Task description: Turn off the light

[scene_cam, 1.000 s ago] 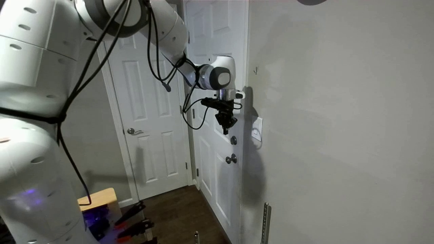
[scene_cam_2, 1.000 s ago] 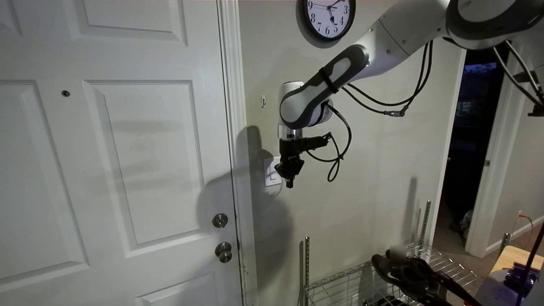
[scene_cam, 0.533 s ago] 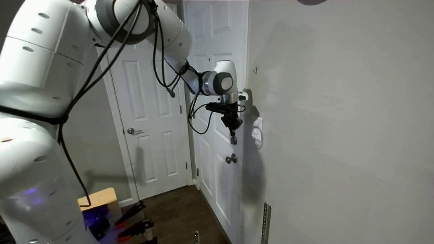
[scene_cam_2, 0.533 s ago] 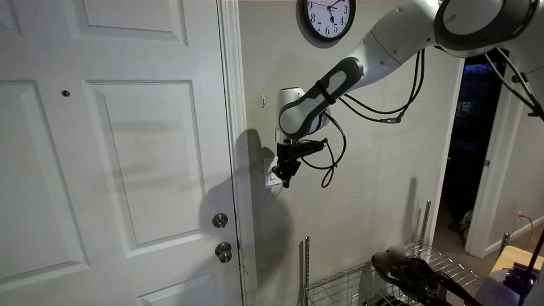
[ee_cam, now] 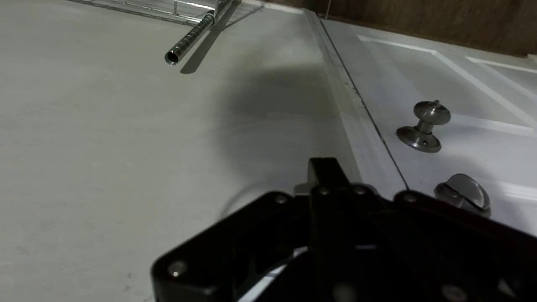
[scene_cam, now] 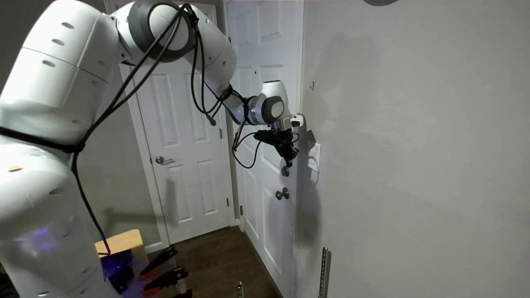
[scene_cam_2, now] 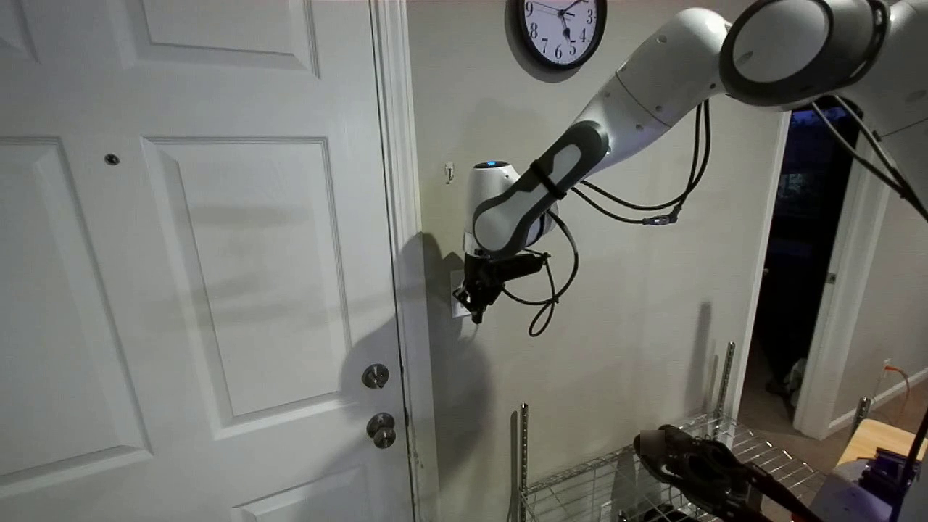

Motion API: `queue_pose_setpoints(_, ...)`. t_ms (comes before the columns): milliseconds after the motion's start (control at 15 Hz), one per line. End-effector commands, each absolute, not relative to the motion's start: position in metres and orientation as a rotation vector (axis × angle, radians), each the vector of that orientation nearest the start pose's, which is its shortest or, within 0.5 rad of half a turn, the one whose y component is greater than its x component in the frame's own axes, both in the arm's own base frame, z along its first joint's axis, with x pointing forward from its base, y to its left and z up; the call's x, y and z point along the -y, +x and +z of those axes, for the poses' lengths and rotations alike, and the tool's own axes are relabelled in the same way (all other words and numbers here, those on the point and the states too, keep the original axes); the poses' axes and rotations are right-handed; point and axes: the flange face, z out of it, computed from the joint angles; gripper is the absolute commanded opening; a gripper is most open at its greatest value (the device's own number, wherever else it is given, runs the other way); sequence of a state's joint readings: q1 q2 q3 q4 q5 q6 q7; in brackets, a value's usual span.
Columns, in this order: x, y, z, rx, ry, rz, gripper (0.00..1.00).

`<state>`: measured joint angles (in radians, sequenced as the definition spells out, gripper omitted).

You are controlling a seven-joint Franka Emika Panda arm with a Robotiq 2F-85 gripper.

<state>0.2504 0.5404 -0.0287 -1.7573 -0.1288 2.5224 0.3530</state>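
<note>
The light's switch is a small white upright plate (scene_cam: 314, 157) on the wall beside the door frame. In an exterior view the gripper covers most of the plate (scene_cam_2: 457, 280). In the wrist view I cannot make it out clearly; pale slivers show between the black gripper parts. My black gripper (scene_cam: 289, 164) points down with its tips leaning toward the wall, near the plate's height. It also shows in an exterior view (scene_cam_2: 476, 317). In the wrist view its fingertips (ee_cam: 323, 161) are together with nothing between them. A gap shows between gripper and plate; I cannot tell any contact.
A round metal door knob (scene_cam_2: 381, 430) and a deadbolt (scene_cam_2: 375, 375) sit on the white door (scene_cam_2: 246, 275). A wire shelf (scene_cam_2: 580, 478) with an upright post (ee_cam: 191, 40) stands along the wall below. A clock (scene_cam_2: 560, 29) and a small hook (scene_cam_2: 449, 172) are on the wall.
The arm has come lower and moved toward the wall and the switch plate. The gripper has tilted, its tips now leaning toward the wall. The plate has not moved.
</note>
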Motion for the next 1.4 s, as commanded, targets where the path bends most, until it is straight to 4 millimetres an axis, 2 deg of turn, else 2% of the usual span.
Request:
queue_pose_setpoints(0, -0.162, 0.673, 0.279, -0.141, -3.186, -0.527, 0.00)
queue_pose_setpoints(733, -0.169, 0.677, 0.275, -0.356, -3.259, -0.788, 0.00)
queue_pose_setpoints(1333, -0.166, 0.703, 0.281, -0.376, -3.266, -0.958, 0.00)
